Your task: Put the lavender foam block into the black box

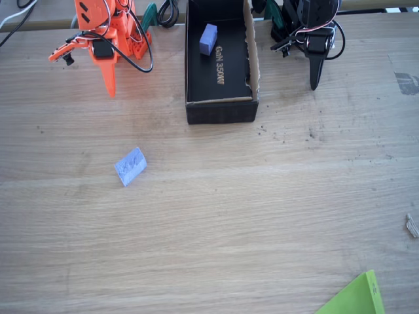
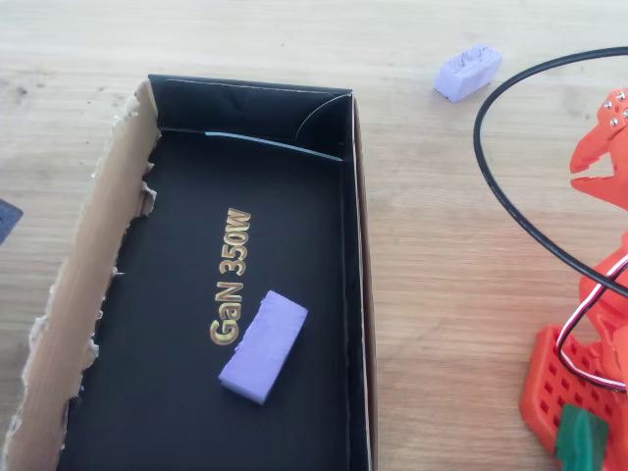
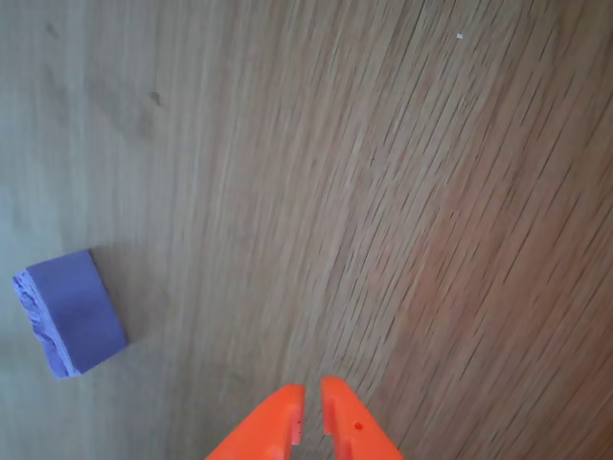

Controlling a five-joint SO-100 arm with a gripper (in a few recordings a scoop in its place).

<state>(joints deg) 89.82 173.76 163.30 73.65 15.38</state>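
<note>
The lavender foam block [image 1: 131, 166] lies on the bare wooden table, its rough mottled face showing, well in front of and to the left of the black box [image 1: 221, 111]. It also shows beyond the box's far corner [image 2: 468, 74] and at the top right of the wrist view [image 3: 69, 311]. My orange gripper [image 3: 312, 391] is open with nothing in it, its tips [image 1: 109, 88] pointing down near the table's back left, apart from the block. A smoother periwinkle block [image 2: 263, 345] lies on the box floor beside the gold lettering.
The box wall [image 2: 357, 294] has torn brown cardboard edges. A black cable [image 2: 510, 211] loops from the orange arm [image 2: 579, 383]. A green sheet corner [image 1: 357, 297] lies at the front right of the table, and a small scrap [image 1: 412, 226] at the right edge.
</note>
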